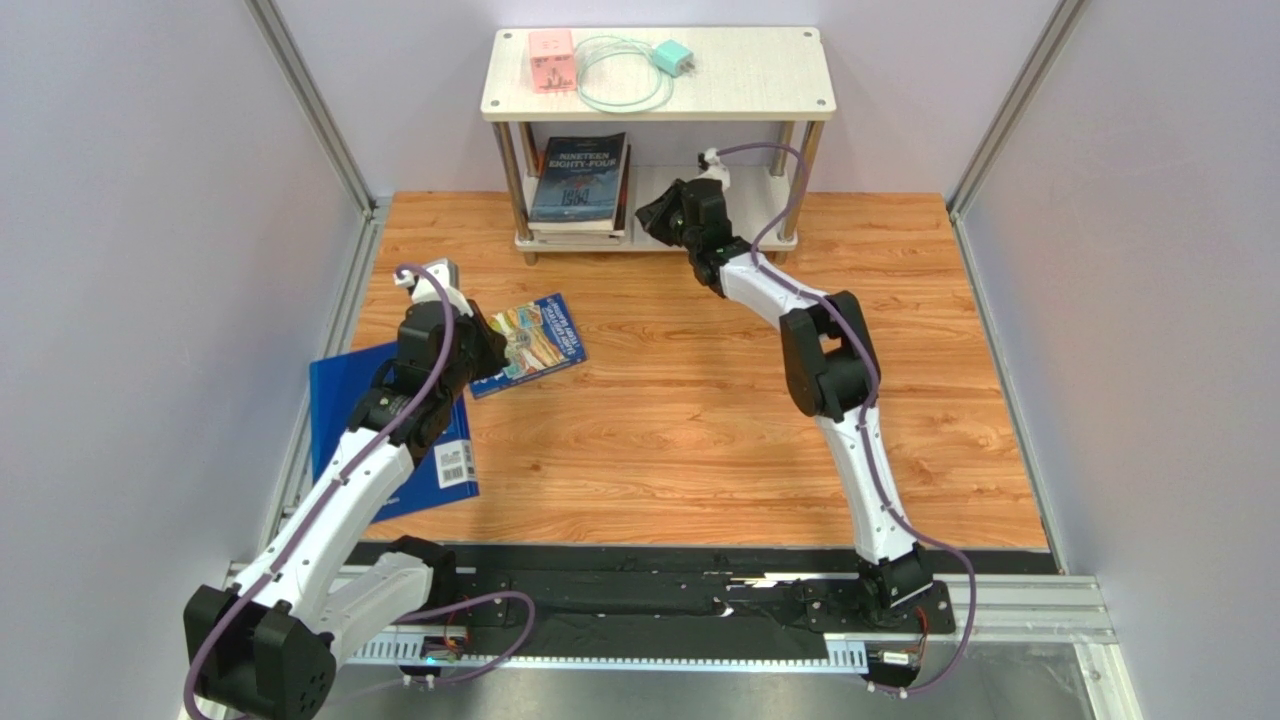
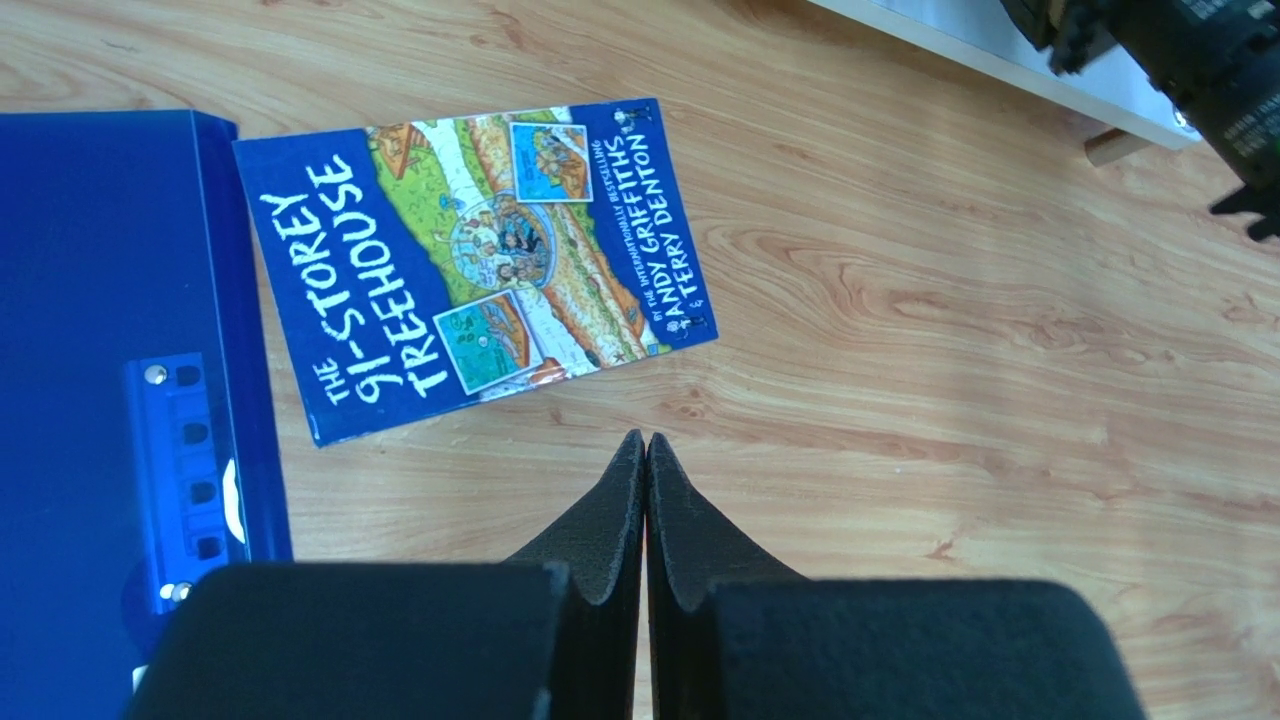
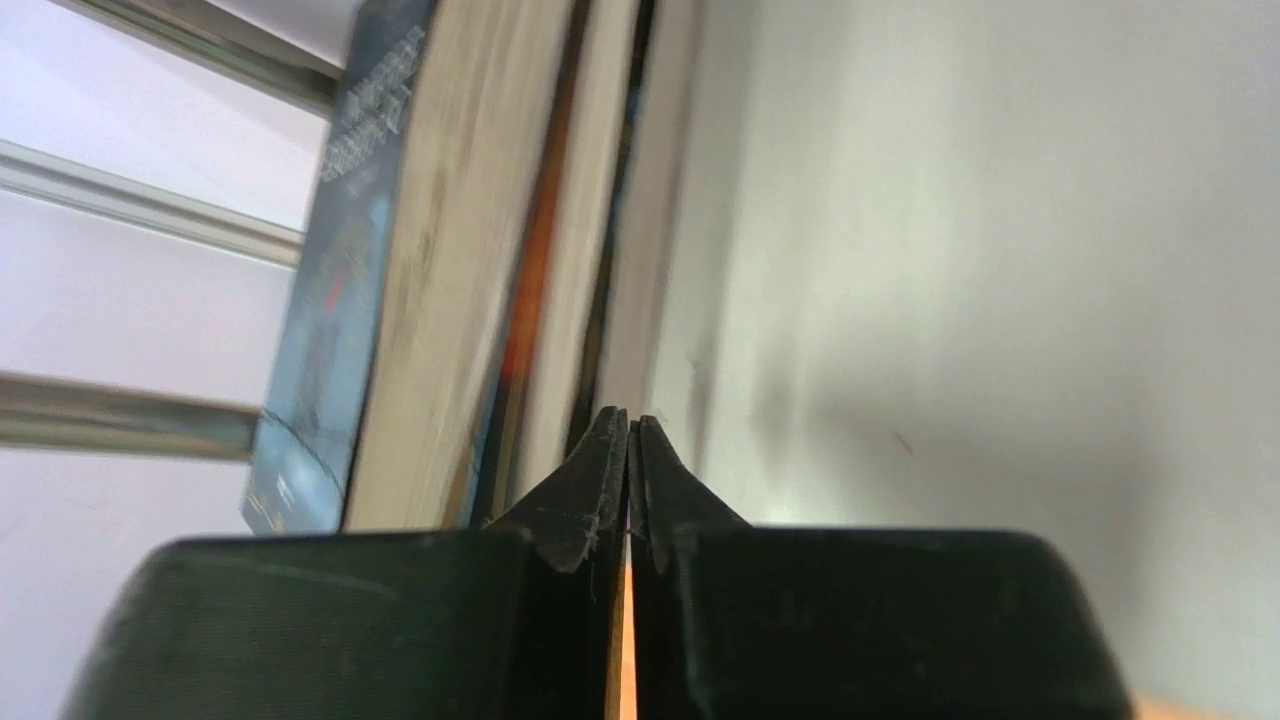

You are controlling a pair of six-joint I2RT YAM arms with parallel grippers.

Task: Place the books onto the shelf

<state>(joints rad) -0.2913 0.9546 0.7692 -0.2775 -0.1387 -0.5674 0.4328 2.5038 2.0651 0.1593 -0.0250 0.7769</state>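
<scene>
Top view: the shelf [image 1: 657,93] stands at the far edge of the table [image 1: 706,435]. A stack of books [image 1: 579,183] lies on its lower board, toward the left end. The right gripper [image 1: 663,210] is at the stack's right side. One blue book [image 1: 529,341] lies flat on the table near the left edge, beside a blue folder [image 1: 343,413].

Left wrist view: the left gripper [image 2: 646,440] is clenched and empty, with its tips well above the blue book.

Right wrist view: the right gripper is pressed together and holds nothing, with its tips against the side of the stack, low near the board.

I judge that the right arm should push the stack gently and low, so the top book does not slide. The left jaws must open first, then take the thin book by one edge
</scene>
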